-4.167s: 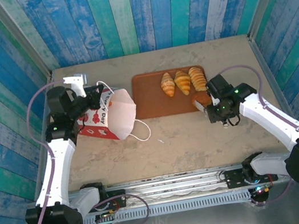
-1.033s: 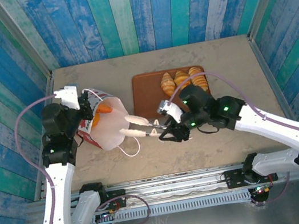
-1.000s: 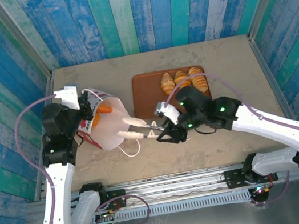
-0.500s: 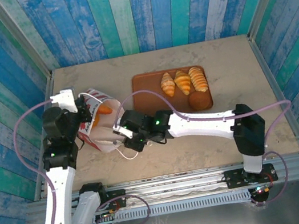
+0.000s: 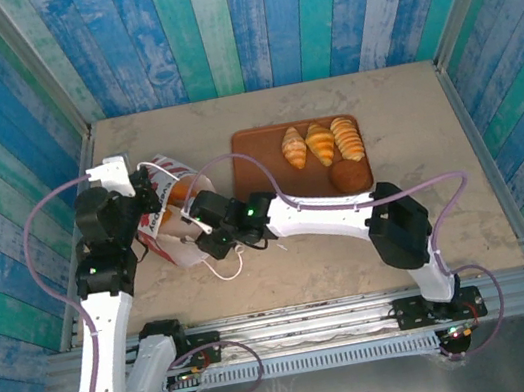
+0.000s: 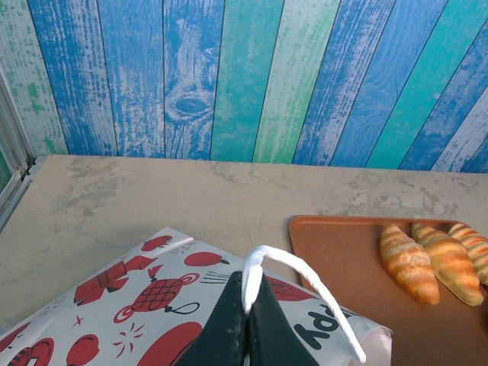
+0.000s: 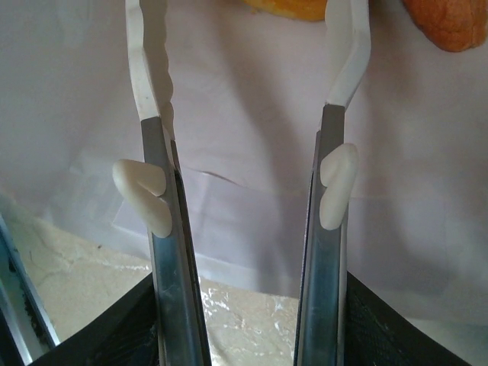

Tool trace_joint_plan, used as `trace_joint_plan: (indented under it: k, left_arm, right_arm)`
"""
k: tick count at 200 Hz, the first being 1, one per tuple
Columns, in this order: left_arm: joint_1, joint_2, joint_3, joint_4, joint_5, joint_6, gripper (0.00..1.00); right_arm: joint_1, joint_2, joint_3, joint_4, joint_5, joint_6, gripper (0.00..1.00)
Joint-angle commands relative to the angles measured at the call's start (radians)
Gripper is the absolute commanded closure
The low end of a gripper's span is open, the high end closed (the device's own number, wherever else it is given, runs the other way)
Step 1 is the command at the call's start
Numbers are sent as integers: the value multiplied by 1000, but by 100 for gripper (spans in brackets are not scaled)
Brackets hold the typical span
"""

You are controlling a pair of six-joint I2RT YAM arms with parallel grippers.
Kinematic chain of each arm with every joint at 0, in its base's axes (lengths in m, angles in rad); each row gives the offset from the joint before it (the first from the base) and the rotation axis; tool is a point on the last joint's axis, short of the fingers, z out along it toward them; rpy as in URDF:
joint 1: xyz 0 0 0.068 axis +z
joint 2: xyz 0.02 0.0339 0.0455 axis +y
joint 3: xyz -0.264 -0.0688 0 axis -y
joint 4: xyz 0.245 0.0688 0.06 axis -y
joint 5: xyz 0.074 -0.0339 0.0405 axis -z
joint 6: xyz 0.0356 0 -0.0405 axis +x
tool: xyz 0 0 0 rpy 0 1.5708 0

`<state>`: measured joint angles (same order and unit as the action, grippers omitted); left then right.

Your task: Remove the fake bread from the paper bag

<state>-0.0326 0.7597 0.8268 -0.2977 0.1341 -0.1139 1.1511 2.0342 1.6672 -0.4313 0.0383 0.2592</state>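
The paper bag (image 5: pixel 178 226) lies on its side at the left of the tabletop (image 5: pixel 407 99), mouth facing right. The tray (image 5: pixel 263 170) sits just right of it, carrying four pieces of fake bread (image 5: pixel 320 144). The right claw (image 5: pixel 206 234) reaches into the bag's mouth.

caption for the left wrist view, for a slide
Left gripper shut on the paper bag's white cord handle, holding the paper bag beside a brown tray of croissants.
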Motion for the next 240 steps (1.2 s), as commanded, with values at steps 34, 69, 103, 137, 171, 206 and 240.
trace_joint_plan:
  k: [34,69,103,137,171,206,240]
  left_arm:
    - [1,-15,-21,57,15,-27,100]
    - [2,-14,-17,53,45,-36,100]
    - [2,-14,-17,58,59,-42,100]
    - [2,-8,-14,64,57,-49,100]
    - [2,-7,-18,71,60,-66,100]
    - [2,2,-23,89,49,-73,100]
    - [2,22,-14,82,46,-61,100]
  right_arm:
    - [-40,69,82,81,-125,78,45]
    - [-41,102,119,83,-161,89,44]
    - [-40,147,180,60,-155,101,45]
    - [-40,163,210,23,-107,95,46]
    - [-39,149,215,-35,-85,71,52]
    - [-36,72,160,-58,-68,2,55]
    - [-30,-4,92,-129,-36,-48,55]
